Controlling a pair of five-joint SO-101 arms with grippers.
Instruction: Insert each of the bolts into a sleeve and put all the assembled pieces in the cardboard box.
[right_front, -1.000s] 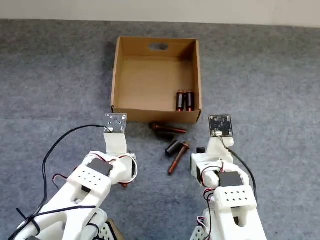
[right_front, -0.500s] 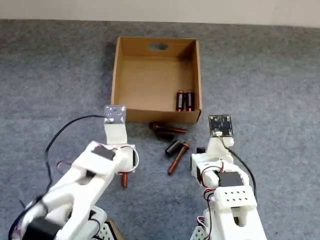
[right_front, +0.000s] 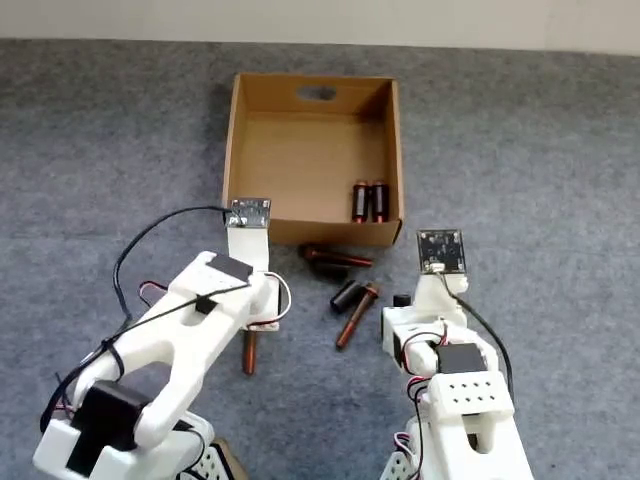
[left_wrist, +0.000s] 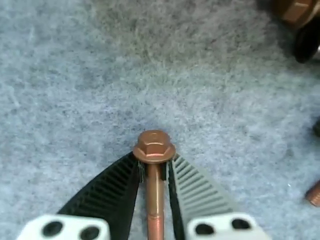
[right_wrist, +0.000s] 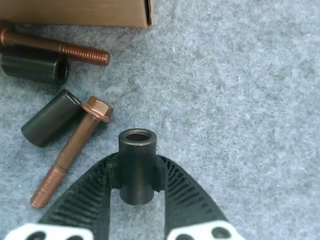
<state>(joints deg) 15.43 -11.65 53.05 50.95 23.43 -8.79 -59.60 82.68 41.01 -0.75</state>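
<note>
- We saw the left gripper (left_wrist: 154, 162) clamped on a bolt (left_wrist: 154, 195), its arm stretched toward the front-left corner of the cardboard box (right_front: 312, 233).
- The right gripper (right_wrist: 137, 170) pinched a sleeve (right_wrist: 136, 150), its arm folded back from the box's front-right corner.
- Loose bolts (right_front: 357, 314) and loose sleeves (right_front: 345, 295) lay just before the box, and two assembled pieces (right_front: 369, 201) lay inside.

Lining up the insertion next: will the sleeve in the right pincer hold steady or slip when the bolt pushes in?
The sleeve looks like rigid metal, so it should not deform. Its smooth round wall, clamped mid-length by the right pincer, may slide or pivot under an off-axis push. Released on its side, it would probably roll.
</note>
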